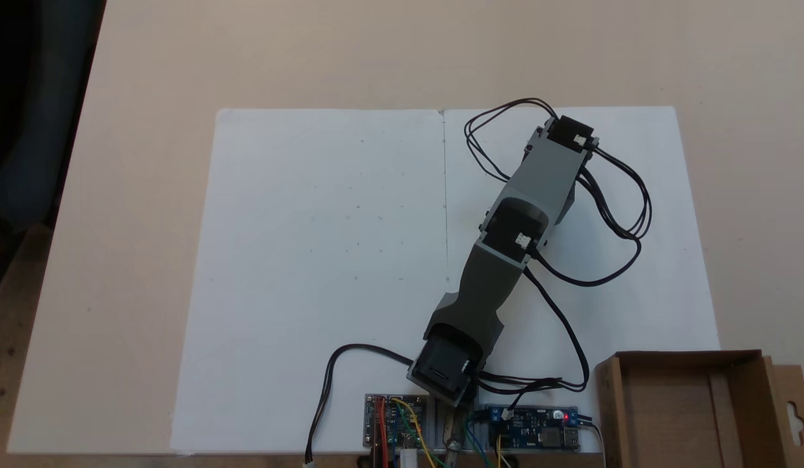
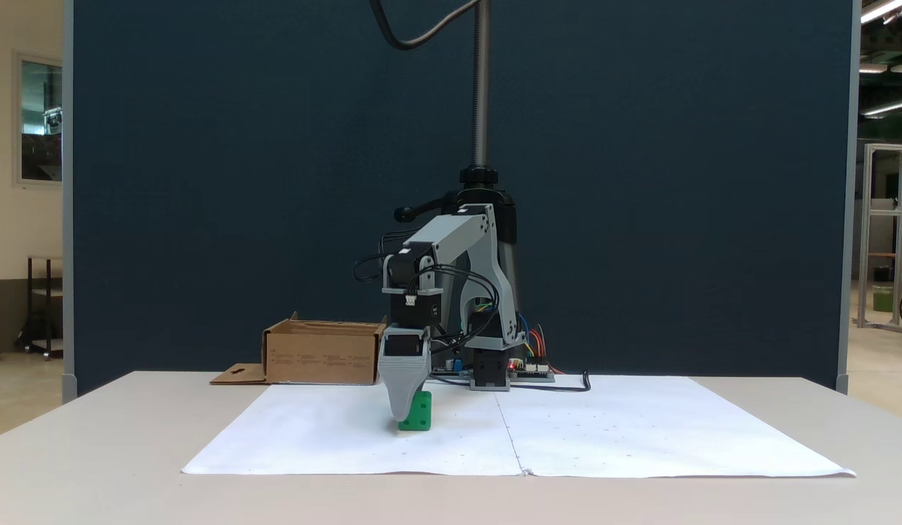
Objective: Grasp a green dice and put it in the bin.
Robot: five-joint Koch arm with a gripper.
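Observation:
In a fixed view from the front, the green dice (image 2: pixel 422 412) rests on the white paper just left of the sheet's centre seam. My gripper (image 2: pixel 405 413) points down at it at a slant, tip at paper level. One grey finger (image 2: pixel 402 383) covers the dice's left part, and the other jaw is hidden behind it, so the frames do not show whether the gripper is open or shut. The bin (image 2: pixel 323 354), a brown cardboard box, stands behind and to the left. Seen from above, the bin (image 1: pixel 733 364) is at the bottom right and the outstretched arm (image 1: pixel 544 175) hides the dice.
White paper (image 1: pixel 324 260) covers the middle of the beige table. Circuit boards (image 1: pixel 535 428) and loose black cables (image 1: pixel 609 214) lie by the arm's base. The bin's flap (image 1: pixel 791 409) with a keyhole cutout hangs out to the side. A dark partition (image 2: pixel 239 182) stands behind the table.

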